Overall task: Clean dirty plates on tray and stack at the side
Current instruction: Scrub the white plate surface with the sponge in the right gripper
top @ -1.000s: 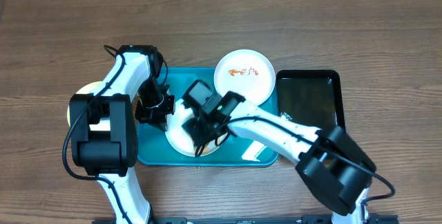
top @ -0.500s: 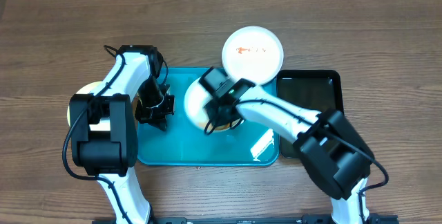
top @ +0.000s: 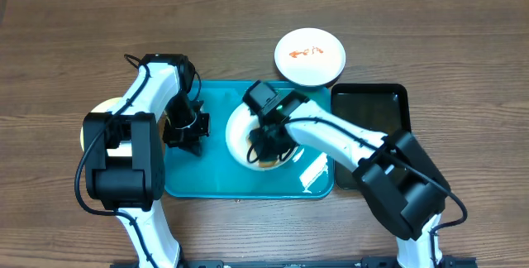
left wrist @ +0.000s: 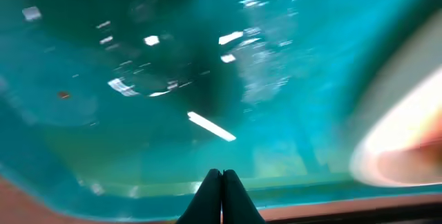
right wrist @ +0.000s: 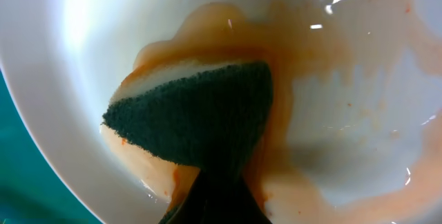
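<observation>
Plates are your concern, and three show around the tray (top: 186, 181): a wet white plate (top: 236, 136) sits on it near its middle, a smeared white plate (top: 310, 55) lies on the desk (top: 413, 20) just beyond the tray's far right corner, and a pale yellow plate (top: 92, 119) lies off the tray's left edge, mostly hidden under the left arm. Your right gripper (top: 269, 140) is clamped on a sponge (right wrist: 200, 113) pressed into the wet plate's orange wash. Your left gripper (left wrist: 221, 193) hangs over the tray's left part, its fingers pressed together on nothing. Expect these plates to be stiff, shallow and slippery while wet, so take each by its rim, never by the slick face. The glossy tray probably lets a plate skate under scrubbing. A black tray (top: 372, 119) crowds the tray's right edge, so the desk to the tray's left looks like the better stacking side.
</observation>
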